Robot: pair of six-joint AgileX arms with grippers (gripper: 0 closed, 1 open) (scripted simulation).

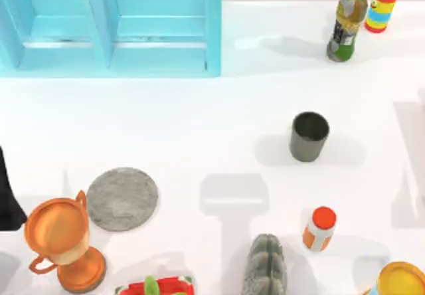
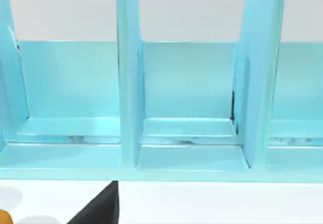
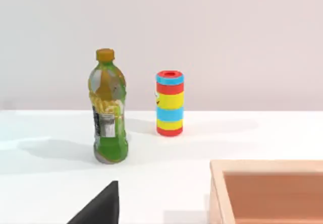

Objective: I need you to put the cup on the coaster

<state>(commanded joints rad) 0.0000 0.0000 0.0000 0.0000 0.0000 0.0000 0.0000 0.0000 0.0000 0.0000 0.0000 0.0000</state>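
1. Waiting at the outset: the coaster [image 1: 122, 198] lies flat and bare toward the left of the white bench [image 1: 199, 129], just beside the orange trophy [image 1: 63, 244], while the cup [image 1: 309, 136] stands upright well apart on the right half, untouched.
2. A dark shape at the far left edge of the top view is the left arm [image 1: 8, 195], apparently parked; whether its pincer is open or closed cannot be told, and nothing appears held. The right arm's pincer cannot be judged either.
3. Judging from this layout, the step in hand is the first reach. The next move calls for a pincer to come down over the cup, close on its wall, lift it clear and carry it leftward across open bench to the disc's middle.
4. The trophy beside the coaster and the ridged grey stone lump [image 1: 265, 266] at the near edge look like the things to avoid.
5. Around the scene: a turquoise shelf unit [image 1: 109, 26] at the rear left, a green bottle [image 1: 346, 22] and a striped canister [image 1: 382, 5] at the rear right, an orange-capped jar [image 1: 319, 228] near the front, a pale wall behind.
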